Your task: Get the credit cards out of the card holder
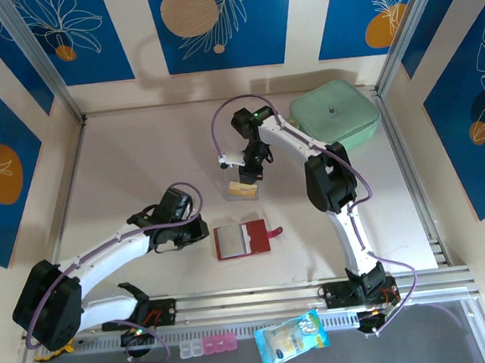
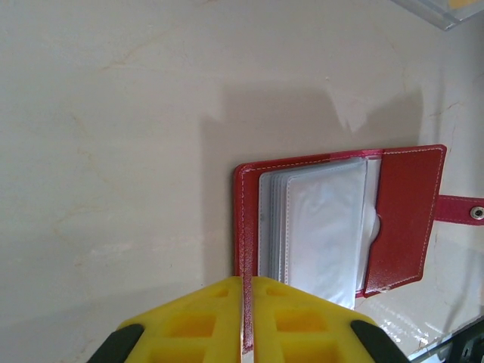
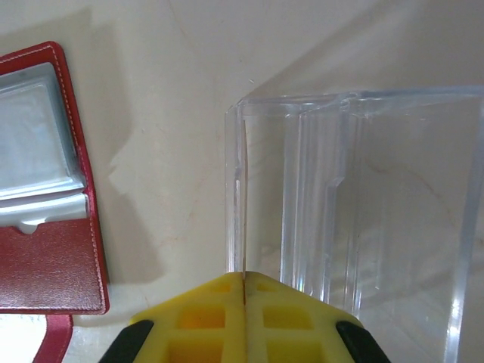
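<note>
Blue leaf-printed panels walled a pale counter (image 1: 140, 156), with a mint-green case (image 1: 335, 115) in the far right corner. The red card holder (image 1: 240, 239) lay open and flat towards the near side, between the two arms. Its long axis ran left to right, with the snap tab (image 1: 273, 232) pointing right and the greyish pockets (image 2: 325, 227) face up. The left arm's fingers (image 2: 197, 318) were held narrow above and just left of the holder, so that arm was the nearer one, not touching it. The right arm's fingers (image 3: 204, 302) were closed tight farther back, at a clear plastic tray (image 3: 363, 197) with a tan card (image 1: 243, 187) lying in it. A thin edge ran in between them, and I could not tell whether it was a card or the tray wall. From there the holder lay nearer the arm bases and slightly left. I saw no card in the pockets, though they were cloudy. Open counter surrounded the holder, with the metal rail (image 1: 260, 296) near its near side.
</note>
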You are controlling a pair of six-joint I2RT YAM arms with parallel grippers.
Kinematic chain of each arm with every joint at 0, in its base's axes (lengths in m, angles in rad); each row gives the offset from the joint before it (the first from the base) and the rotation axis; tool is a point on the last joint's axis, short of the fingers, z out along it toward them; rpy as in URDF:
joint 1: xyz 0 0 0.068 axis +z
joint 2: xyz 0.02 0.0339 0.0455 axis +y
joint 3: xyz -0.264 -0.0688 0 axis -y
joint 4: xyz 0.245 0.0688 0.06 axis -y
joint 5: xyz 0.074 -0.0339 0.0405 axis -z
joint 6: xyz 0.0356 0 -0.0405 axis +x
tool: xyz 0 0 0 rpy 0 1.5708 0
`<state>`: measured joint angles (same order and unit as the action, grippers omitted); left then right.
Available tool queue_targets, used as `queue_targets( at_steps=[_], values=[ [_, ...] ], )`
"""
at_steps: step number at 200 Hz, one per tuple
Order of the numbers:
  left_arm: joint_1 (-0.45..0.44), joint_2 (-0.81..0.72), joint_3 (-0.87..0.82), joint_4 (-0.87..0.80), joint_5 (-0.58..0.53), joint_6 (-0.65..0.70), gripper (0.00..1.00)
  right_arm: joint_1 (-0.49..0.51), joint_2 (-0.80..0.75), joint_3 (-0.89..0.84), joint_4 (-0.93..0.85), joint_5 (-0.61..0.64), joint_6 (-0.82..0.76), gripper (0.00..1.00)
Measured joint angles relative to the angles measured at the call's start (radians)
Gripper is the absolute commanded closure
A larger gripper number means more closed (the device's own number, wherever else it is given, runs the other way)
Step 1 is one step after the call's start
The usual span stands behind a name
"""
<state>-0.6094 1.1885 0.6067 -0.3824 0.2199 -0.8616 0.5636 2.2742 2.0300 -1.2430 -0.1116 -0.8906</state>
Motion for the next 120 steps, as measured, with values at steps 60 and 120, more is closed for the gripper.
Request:
queue_targets(
  at_steps=[60, 120],
  values=[
    [0.003, 0.000, 0.000, 0.000, 0.008, 0.000, 0.88, 0.031, 0.003, -0.013, -0.004, 0.000, -0.018, 1.00],
    [0.004, 0.003, 0.000, 0.001, 0.015, 0.000, 0.88, 0.062, 0.014, -0.013, -0.015, -0.008, -0.026, 0.93]
  ],
)
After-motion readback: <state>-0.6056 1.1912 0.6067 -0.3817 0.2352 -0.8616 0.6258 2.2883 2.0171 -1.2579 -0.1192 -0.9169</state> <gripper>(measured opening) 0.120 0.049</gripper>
